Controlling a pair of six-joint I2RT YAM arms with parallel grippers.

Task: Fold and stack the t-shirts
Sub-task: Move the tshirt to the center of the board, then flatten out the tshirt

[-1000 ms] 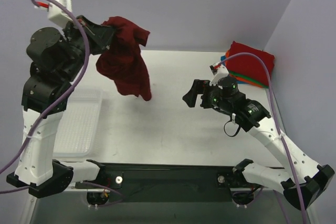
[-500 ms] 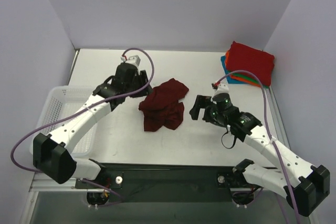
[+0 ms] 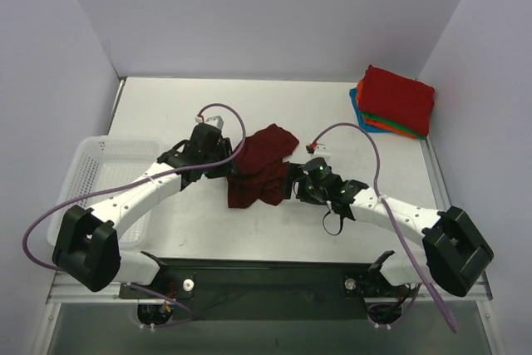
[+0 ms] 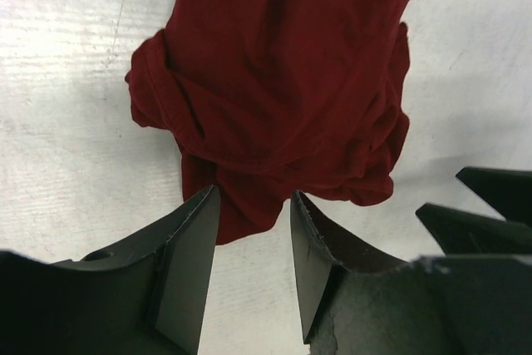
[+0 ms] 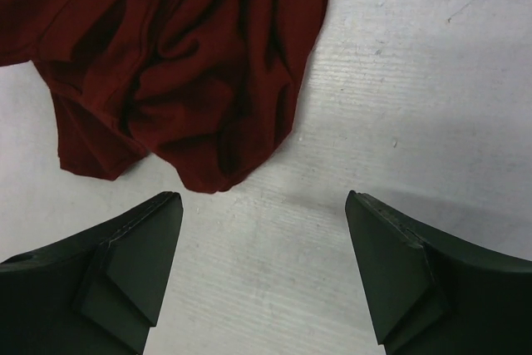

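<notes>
The dark maroon t-shirt (image 3: pixel 259 164) lies crumpled in a heap mid-table; it also shows in the left wrist view (image 4: pixel 274 89) and the right wrist view (image 5: pixel 183 64). My left gripper (image 3: pixel 228 165) (image 4: pixel 253 205) is open at the heap's left edge, with a corner of cloth just between its fingertips. My right gripper (image 3: pixel 293 185) (image 5: pixel 264 201) is wide open and empty at the heap's right edge, the cloth just ahead of its left finger. The folded shirts (image 3: pixel 396 100) are stacked at the back right, bright red on top, with orange, green and blue edges below.
A white plastic mesh basket (image 3: pixel 93 152) stands at the left edge, partly under my left arm. The right gripper's dark fingers (image 4: pixel 490 201) show at the right of the left wrist view. Walls close in the table on three sides.
The left arm came down from holding the maroon shirt high and let it drop on the table. Since then the right gripper has moved down beside the heap.
</notes>
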